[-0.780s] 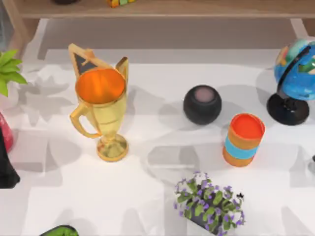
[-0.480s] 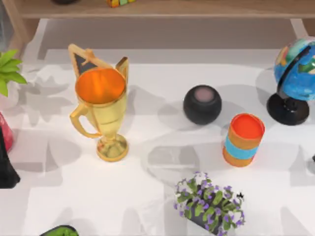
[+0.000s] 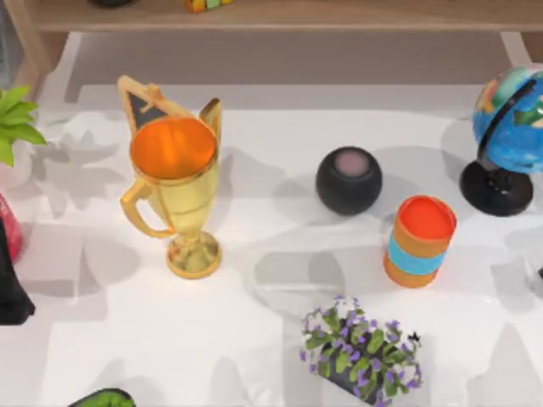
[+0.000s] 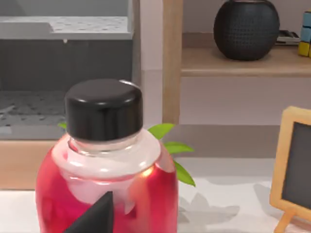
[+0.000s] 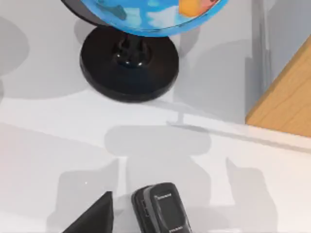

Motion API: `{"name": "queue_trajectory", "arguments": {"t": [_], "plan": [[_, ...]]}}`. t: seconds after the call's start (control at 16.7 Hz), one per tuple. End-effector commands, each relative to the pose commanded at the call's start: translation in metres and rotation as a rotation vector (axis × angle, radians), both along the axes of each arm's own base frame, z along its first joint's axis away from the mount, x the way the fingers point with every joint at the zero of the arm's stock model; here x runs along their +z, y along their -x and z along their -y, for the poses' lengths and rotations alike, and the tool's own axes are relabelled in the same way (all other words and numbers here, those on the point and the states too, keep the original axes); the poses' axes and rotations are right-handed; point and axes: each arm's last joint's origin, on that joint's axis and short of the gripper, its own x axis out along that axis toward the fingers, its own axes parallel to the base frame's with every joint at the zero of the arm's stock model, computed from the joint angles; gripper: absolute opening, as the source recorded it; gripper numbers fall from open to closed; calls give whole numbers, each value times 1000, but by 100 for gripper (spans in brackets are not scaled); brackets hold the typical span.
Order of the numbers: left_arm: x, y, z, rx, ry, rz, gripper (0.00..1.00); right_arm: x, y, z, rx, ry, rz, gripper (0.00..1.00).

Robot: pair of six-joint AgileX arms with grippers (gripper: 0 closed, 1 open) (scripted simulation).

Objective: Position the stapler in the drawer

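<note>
The stapler [image 5: 163, 208] lies on the white table [image 5: 43, 155] just ahead of the right claw, partly cut off; its label is too small to read. The globe [image 5: 131, 63] stands beyond it. A red bottle [image 4: 104, 170], black-capped, sits right before the left claw. I cannot tell either claw's state.

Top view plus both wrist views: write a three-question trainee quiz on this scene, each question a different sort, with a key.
1. True or false: the gold trophy lies on its side.
2. What stands nearest the striped cup? A) black round speaker B) trophy C) red bottle
3. Fill in: in the right wrist view, the dark stapler lies on the white table in front of the ____.

Key: 1 false; 2 A; 3 globe.
</note>
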Motion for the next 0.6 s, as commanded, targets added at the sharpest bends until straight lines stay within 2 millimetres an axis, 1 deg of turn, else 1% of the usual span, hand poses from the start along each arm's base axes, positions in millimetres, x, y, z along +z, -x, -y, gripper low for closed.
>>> {"name": "queue_trajectory", "arguments": {"t": [0.12,0.3,0.42,0.6], "plan": [[0,0,0,0,0,0,100,-2,-25,0,37,38,-216,100],[0,0,0,0,0,0,100,-11,-63,1,103,79,-501,100],[0,0,0,0,0,0,100,-18,-85,1,149,97,-647,100],[0,0,0,0,0,0,100,-30,-114,2,210,113,-813,100]]}}
